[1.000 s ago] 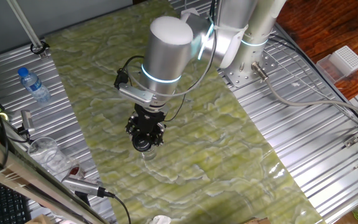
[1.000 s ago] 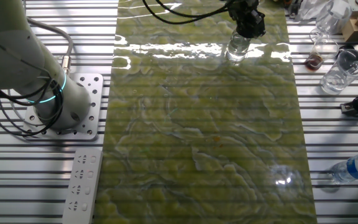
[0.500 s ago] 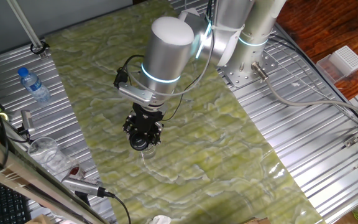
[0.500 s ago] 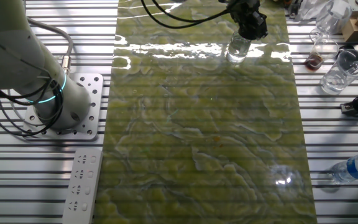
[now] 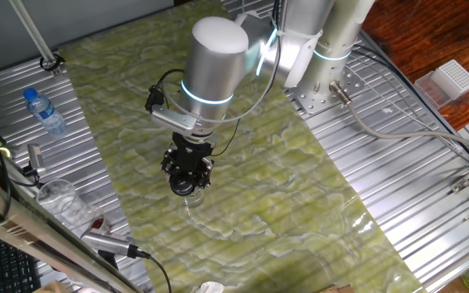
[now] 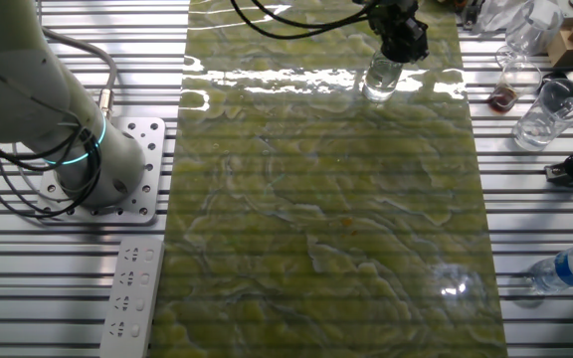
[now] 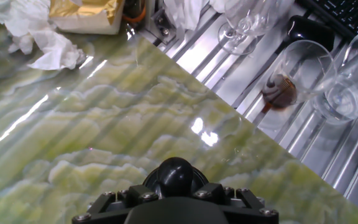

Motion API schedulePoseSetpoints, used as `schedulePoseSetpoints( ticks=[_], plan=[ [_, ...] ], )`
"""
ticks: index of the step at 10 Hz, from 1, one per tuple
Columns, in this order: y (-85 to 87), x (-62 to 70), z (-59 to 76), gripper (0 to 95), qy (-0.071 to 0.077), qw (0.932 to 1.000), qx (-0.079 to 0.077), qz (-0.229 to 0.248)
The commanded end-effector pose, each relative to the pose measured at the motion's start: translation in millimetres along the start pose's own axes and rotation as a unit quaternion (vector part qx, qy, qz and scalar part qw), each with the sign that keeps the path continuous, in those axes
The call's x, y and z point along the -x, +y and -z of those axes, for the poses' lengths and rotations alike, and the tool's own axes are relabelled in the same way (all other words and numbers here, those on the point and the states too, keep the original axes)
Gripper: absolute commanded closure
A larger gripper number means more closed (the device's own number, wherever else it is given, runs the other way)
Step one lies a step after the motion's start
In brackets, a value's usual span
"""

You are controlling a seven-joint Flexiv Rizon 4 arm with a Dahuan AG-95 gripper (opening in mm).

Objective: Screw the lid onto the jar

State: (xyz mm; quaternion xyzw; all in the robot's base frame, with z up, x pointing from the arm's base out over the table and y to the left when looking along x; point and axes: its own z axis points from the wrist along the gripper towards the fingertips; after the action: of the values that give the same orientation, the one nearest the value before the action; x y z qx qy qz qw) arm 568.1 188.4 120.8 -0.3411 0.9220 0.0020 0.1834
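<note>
One jar (image 6: 380,78) — one lid (image 7: 175,177) — one bottle (image 5: 43,111).
</note>
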Motion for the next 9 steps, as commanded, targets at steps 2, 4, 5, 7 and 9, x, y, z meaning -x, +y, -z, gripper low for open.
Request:
schedulePoseSetpoints(
  ticks=[2, 4, 5, 7, 9],
  plan=[
    [-0.2, -0.4, 0.7, 57.0, -0.010, 0.9999, -0.004, -0.011],
    [-0.2, -0.8, 0.6, 57.0, -0.010, 0.9999, -0.002, -0.014],
    [-0.1, -0.9, 0.6, 57.0, -0.009, 0.9998, -0.001, -0.016],
    [0.0, -2.0, 0.3, 57.0, -0.009, 0.9997, -0.001, -0.021],
    [0.1, -3.0, 0.2, 57.0, -0.009, 0.9997, -0.001, -0.021]
  ],
)
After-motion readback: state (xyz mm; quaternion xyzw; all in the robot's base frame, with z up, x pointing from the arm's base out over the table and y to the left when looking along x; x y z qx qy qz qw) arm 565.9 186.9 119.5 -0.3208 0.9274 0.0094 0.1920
